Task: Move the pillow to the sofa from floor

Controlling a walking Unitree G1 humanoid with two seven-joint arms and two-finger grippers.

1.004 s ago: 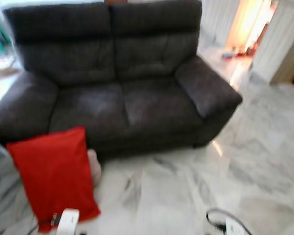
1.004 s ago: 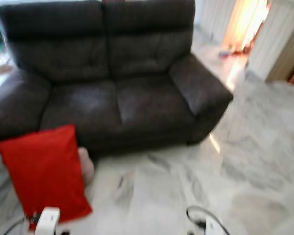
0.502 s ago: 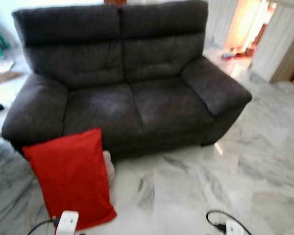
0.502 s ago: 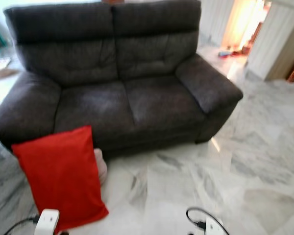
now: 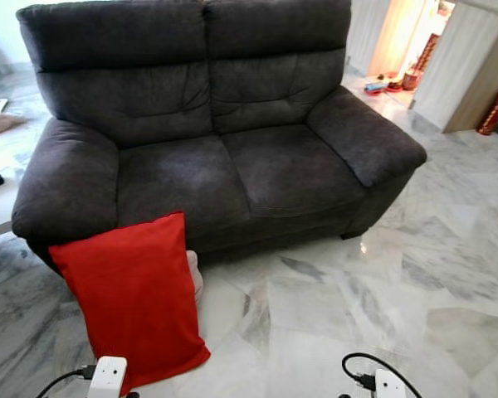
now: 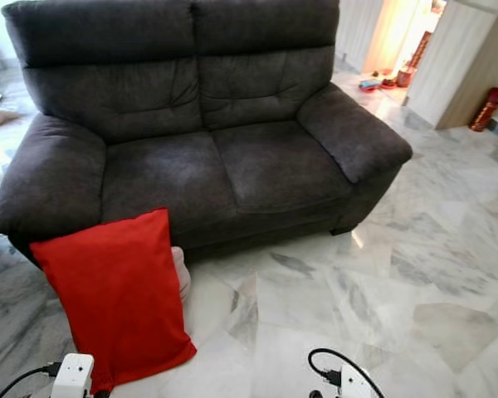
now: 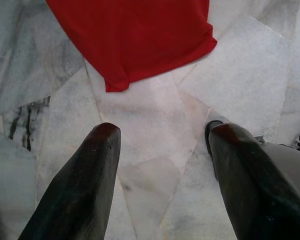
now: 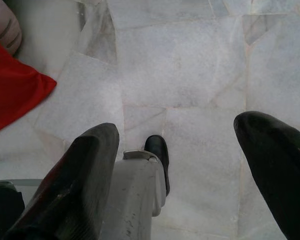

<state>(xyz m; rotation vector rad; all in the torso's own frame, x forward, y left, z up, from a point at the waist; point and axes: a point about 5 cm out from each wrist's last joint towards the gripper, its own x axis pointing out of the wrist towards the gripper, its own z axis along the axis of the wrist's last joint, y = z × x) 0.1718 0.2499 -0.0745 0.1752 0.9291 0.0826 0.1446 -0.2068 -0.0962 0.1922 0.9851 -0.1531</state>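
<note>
Left eye view puts the dark grey sofa (image 5: 224, 133) across the upper half of the frame, its two seat cushions bare and its padded arms at either side. A red pillow (image 5: 133, 294) stands on the marble floor (image 5: 357, 307) in the lower left of the frame, propped upright with its top edge leaning against the sofa's front, just below the seat nearest the left arm. Tucked behind the pillow's right edge, a pale rounded thing (image 5: 195, 274) rests on the floor against the sofa base; what it is cannot be told.

At the bottom edge of the frame sit two white blocks with black cables, one in the lower left (image 5: 108, 377) just in front of the pillow's bottom corner, the other in the lower right (image 5: 390, 384).

Left wrist view looks down on the floor: the left tool (image 7: 162, 150) hangs with its two black fingers (image 7: 85, 185) spread wide and nothing between them, the pillow's lower corner (image 7: 135, 40) lying near, in the upper part of that frame, apart from the fingertips.

Right wrist view shows the right tool (image 8: 177, 145) also spread wide over bare marble, holding nothing, with a corner of the pillow (image 8: 15, 95) at the left edge of the frame.

In the upper right of the left eye view, a red cylinder (image 5: 493, 112) stands beside a pale wall panel (image 5: 473, 66).
</note>
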